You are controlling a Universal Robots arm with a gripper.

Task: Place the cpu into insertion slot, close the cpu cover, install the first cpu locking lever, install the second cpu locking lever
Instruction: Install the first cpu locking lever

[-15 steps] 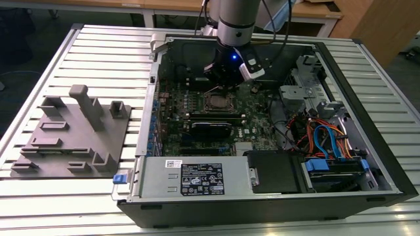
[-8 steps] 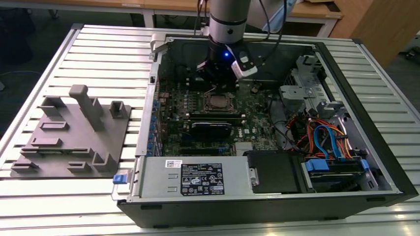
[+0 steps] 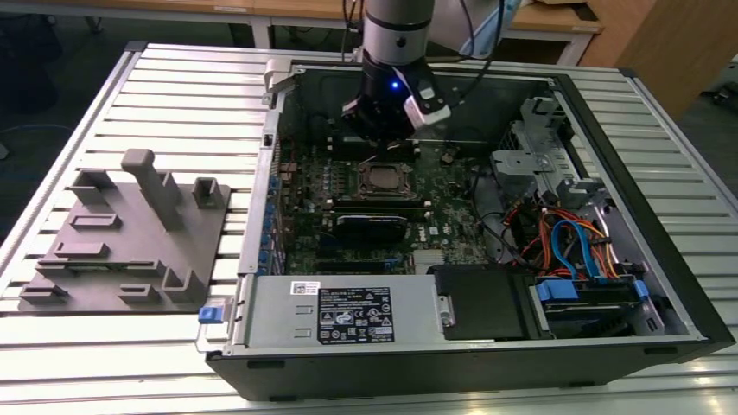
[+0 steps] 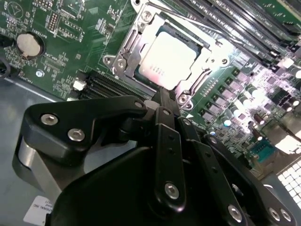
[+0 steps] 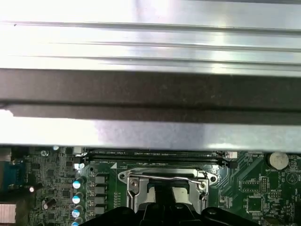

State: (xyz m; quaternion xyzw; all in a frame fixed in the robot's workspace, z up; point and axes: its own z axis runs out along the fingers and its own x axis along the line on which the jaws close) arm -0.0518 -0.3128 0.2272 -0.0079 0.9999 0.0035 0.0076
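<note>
Even overhead light falls on the slatted desk [image 3: 138,346] in the exterior view, while the open case's interior lies in shade. In the second wrist view, glare washes out the cpu [image 4: 169,59] and nearby board; the close pincer [image 4: 162,101] is dark and soft. In the first wrist view, the case wall [image 5: 150,47] blooms white
</note>
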